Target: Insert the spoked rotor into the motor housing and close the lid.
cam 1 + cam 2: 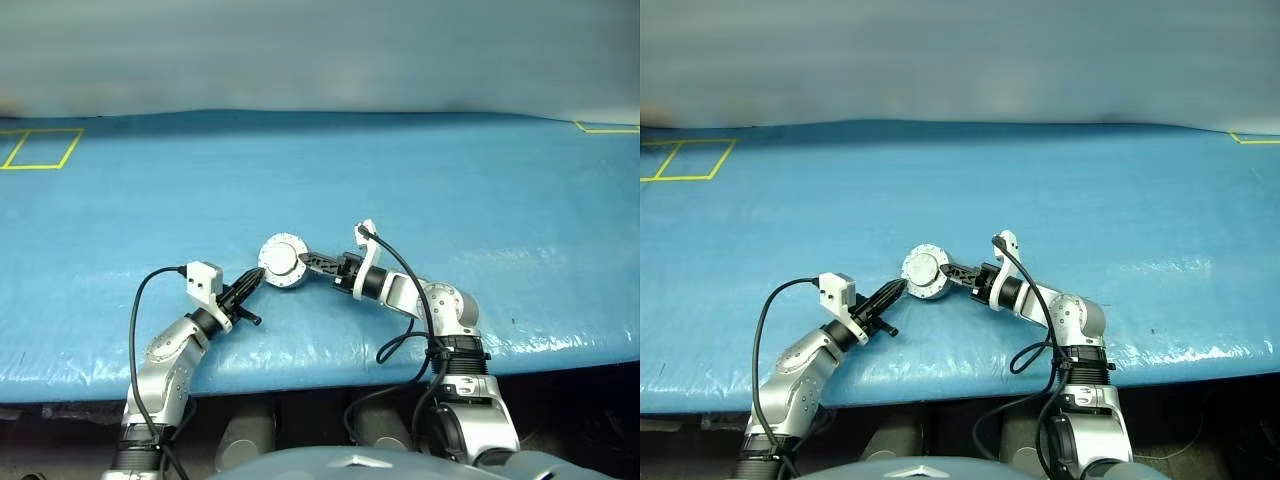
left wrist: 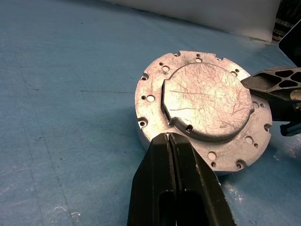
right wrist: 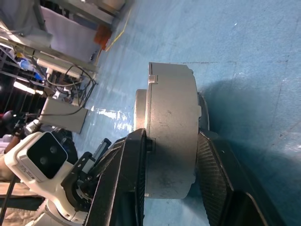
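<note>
The motor housing (image 1: 282, 260) is held above the blue table just in front of me, a round grey metal body. Its lid (image 2: 207, 101), plain scratched grey with a raised centre, is down on top of it. The spoked rotor is hidden. My left gripper (image 1: 258, 278) is shut, and its tip (image 2: 168, 136) touches the lid's rim from the left. My right gripper (image 1: 303, 258) comes in from the right. Its fingers (image 3: 134, 165) clasp the housing (image 3: 171, 136), one across the lid face and one under the base.
The table is covered by a blue sheet (image 1: 450, 190) whose front edge (image 1: 330, 370) runs just below my wrists. A yellow tape rectangle (image 1: 40, 148) marks the far left, and a yellow tape corner (image 1: 608, 127) the far right.
</note>
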You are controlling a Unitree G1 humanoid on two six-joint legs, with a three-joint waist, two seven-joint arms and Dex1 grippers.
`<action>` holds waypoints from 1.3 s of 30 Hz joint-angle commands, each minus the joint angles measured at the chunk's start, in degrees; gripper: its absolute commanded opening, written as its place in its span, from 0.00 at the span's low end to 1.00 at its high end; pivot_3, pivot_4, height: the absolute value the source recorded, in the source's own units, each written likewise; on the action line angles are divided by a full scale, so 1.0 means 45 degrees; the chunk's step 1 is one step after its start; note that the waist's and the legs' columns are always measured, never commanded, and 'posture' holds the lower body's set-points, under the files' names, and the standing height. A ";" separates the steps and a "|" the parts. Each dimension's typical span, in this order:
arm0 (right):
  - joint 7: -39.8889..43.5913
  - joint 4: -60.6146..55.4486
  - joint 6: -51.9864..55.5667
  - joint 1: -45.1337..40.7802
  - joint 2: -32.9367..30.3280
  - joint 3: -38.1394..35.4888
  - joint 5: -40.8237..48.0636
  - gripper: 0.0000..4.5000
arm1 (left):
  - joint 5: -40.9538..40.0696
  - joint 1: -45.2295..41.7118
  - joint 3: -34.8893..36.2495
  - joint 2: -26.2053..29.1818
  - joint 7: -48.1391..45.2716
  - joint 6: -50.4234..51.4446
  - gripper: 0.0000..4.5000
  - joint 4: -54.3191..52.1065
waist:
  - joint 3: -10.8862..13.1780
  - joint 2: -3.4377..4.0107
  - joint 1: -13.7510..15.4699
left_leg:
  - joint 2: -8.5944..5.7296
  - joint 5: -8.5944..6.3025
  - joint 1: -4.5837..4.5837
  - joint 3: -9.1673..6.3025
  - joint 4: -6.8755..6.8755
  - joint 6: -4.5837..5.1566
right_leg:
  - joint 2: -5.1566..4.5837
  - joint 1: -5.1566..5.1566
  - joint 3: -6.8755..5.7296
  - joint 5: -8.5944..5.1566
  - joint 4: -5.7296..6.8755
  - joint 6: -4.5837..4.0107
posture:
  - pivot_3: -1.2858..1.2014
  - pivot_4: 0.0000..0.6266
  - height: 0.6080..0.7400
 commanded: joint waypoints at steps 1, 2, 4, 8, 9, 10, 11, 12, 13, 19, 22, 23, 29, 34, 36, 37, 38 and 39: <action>-0.0802 0.0347 0.0090 -0.0212 0.0428 -0.0791 0.0534 0.26 | -0.0238 0.0212 0.0232 -0.0203 0.0219 -0.0072 0.00 -0.0216 | 0.0000 0.0000 -0.0028 | 0.0000 0.0000 0.0000 0.0000 -0.0001 0.0000 | 0.0000 -0.0001 0.0000 0.0003 0.0001 0.0005 | 0.52 0.24 1.00; -0.1222 0.0572 0.0094 -0.0327 0.0670 -0.1233 0.0770 0.26 | -0.0456 0.0284 0.0429 -0.0332 0.0272 -0.0107 0.00 -0.0310 | 0.0001 0.0000 -0.0049 | 0.0001 0.0000 0.0000 -0.0001 -0.0002 0.0000 | 0.0000 -0.0001 0.0000 0.0004 0.0000 0.0006 | 0.52 0.24 1.00; -0.2019 0.1007 0.0064 -0.0628 0.1165 -0.2230 0.1495 0.26 | -0.1057 0.0424 0.0835 -0.0641 0.0365 -0.0085 0.00 -0.0534 | 0.0006 0.0007 -0.0102 | 0.0003 0.0000 0.0000 -0.0001 -0.0003 0.0000 | 0.0001 -0.0003 0.0000 0.0003 0.0002 0.0003 | 0.52 0.24 1.00; -0.3200 0.1463 -0.0073 -0.1181 0.1822 -0.3574 0.2660 0.26 | -0.1868 0.0721 0.1232 -0.1054 0.0475 0.0115 0.00 -0.0984 | 0.0031 0.0007 -0.0085 | 0.0006 0.0000 -0.0030 0.0001 -0.0003 0.0001 | 0.0002 -0.0039 0.0002 0.0004 0.0009 0.0005 | 0.52 0.24 1.00; -0.3449 0.1453 -0.0120 -0.1360 0.2007 -0.3832 0.3008 0.26 | -0.1973 0.0869 0.1235 -0.1163 0.0561 0.0118 0.04 -0.1127 | 0.0033 0.0007 -0.0089 | 0.0005 0.0000 -0.0051 -0.0001 -0.0003 0.0001 | 0.0002 -0.0058 0.0001 0.0009 0.0011 0.0012 | 0.52 0.24 1.00; -0.3637 0.1434 -0.0138 -0.1481 0.2134 -0.4006 0.3263 0.26 | -0.2046 0.0971 0.1233 -0.1231 0.0630 0.0119 0.09 -0.1225 | 0.0036 0.0011 -0.0092 | 0.0004 0.0000 -0.0073 0.0002 -0.0003 0.0001 | 0.0002 -0.0084 0.0003 0.0014 0.0012 0.0019 | 0.52 0.24 1.00; -0.3824 0.1359 -0.0186 -0.1630 0.2297 -0.4194 0.3615 0.26 | -0.2465 0.1074 0.1367 -0.1479 0.0672 0.0183 0.13 -0.1360 | 0.0037 0.0012 -0.0081 | 0.0002 0.0001 -0.0100 0.0009 -0.0002 0.0001 | 0.0002 -0.0114 0.0009 0.0024 0.0012 0.0022 | 0.52 0.24 1.00; -0.3933 0.1260 -0.0185 -0.1747 0.2427 -0.4326 0.3956 0.26 | -0.2943 0.1143 0.1519 -0.1722 0.0644 0.0245 0.19 -0.1480 | 0.0037 0.0011 -0.0085 | -0.0003 0.0001 -0.0114 0.0008 -0.0002 0.0002 | 0.0001 -0.0123 0.0010 0.0039 0.0011 0.0000 | 0.52 0.24 1.00; -0.3972 0.1109 -0.0170 -0.1830 0.2519 -0.4375 0.4286 0.26 | -0.3514 0.1186 0.1700 -0.2014 0.0662 0.0330 0.27 -0.1630 | 0.0038 0.0012 -0.0095 | -0.0003 0.0000 -0.0132 0.0008 0.0000 0.0003 | 0.0001 -0.0140 0.0011 0.0061 0.0008 -0.0033 | 0.52 0.24 1.00; -0.3663 0.0078 0.0296 -0.1906 0.2584 -0.3963 0.6198 0.26 | -0.6357 0.1123 0.2464 -0.3164 0.0916 0.1135 0.72 -0.2230 | 0.0049 0.0014 -0.0241 | 0.0005 -0.0002 -0.0210 0.0007 0.0008 0.0008 | 0.0008 -0.0209 0.0008 0.0061 0.0007 -0.0037 | 0.52 0.24 1.00; -0.3597 -0.0343 0.0473 -0.1770 0.2502 -0.3593 0.6871 0.26 | -0.7342 0.1093 0.2584 -0.3247 0.0960 0.1706 0.95 -0.2397 | 0.0049 0.0014 -0.0314 | 0.0006 -0.0003 -0.0209 0.0006 0.0013 0.0012 | 0.0012 -0.0203 0.0007 0.0060 0.0006 -0.0037 | 0.52 0.24 1.00; -0.3470 -0.0576 0.0588 -0.1698 0.2450 -0.3385 0.7094 0.26 | -0.7781 0.1075 0.2611 -0.3224 0.0963 0.2003 0.99 -0.2434 | 0.0049 0.0014 -0.0339 | 0.0007 -0.0003 -0.0207 0.0007 0.0018 0.0012 | 0.0014 -0.0201 0.0008 0.0059 0.0007 -0.0037 | 0.52 0.24 1.00; -0.3314 -0.1070 0.0748 -0.1128 0.2106 -0.2186 0.7007 0.26 | -0.9957 0.1016 0.2366 -0.2749 0.0696 0.4060 0.99 -0.2664 | 0.0049 0.0014 -0.0433 | 0.0011 -0.0001 -0.0199 0.0004 0.0030 0.0013 | 0.0022 -0.0192 0.0008 0.0059 0.0014 -0.0036 | 0.52 0.24 1.00; -0.3368 -0.1103 0.0843 -0.0559 0.2018 -0.1398 0.6759 0.26 | -1.0672 0.0846 0.2078 -0.2653 0.0472 0.4818 0.99 -0.2764 | 0.0049 0.0014 -0.0410 | 0.0011 0.0000 -0.0201 0.0002 0.0032 0.0013 | 0.0025 -0.0190 0.0009 0.0060 0.0014 -0.0038 | 0.52 0.24 1.00; -0.3332 -0.1221 0.0878 -0.0359 0.1980 -0.1093 0.6656 0.26 | -1.0757 0.0780 0.2027 -0.2661 0.0359 0.4862 0.99 -0.2892 | 0.0049 0.0013 -0.0411 | 0.0010 0.0000 -0.0202 0.0004 0.0033 0.0012 | 0.0025 -0.0191 0.0011 0.0061 0.0013 -0.0038 | 0.52 0.24 1.00; -0.3303 -0.1271 0.0897 -0.0267 0.1955 -0.0975 0.6620 0.26 | -1.0780 0.0724 0.2083 -0.2699 0.0370 0.4785 0.99 -0.2876 | 0.0049 0.0014 -0.0408 | 0.0010 0.0000 -0.0202 0.0004 0.0034 0.0012 | 0.0025 -0.0192 0.0011 0.0061 0.0013 -0.0038 | 0.52 0.24 1.00; -0.3267 -0.1320 0.0921 -0.0185 0.1914 -0.0868 0.6601 0.26 | -1.0824 0.0663 0.2184 -0.2759 0.0414 0.4674 0.99 -0.2831 | 0.0049 0.0013 -0.0409 | 0.0010 0.0000 -0.0202 0.0004 0.0034 0.0012 | 0.0025 -0.0193 0.0012 0.0061 0.0014 -0.0038 | 0.52 0.24 1.00; -0.3220 -0.1405 0.0972 -0.0092 0.1864 -0.0744 0.6588 0.26 | -1.0883 0.0589 0.2319 -0.2832 0.0510 0.4551 0.99 -0.2760 | 0.0049 0.0014 -0.0405 | 0.0012 0.0000 -0.0201 0.0003 0.0034 0.0012 | 0.0027 -0.0193 0.0012 0.0061 0.0014 -0.0038 | 0.52 0.24 1.00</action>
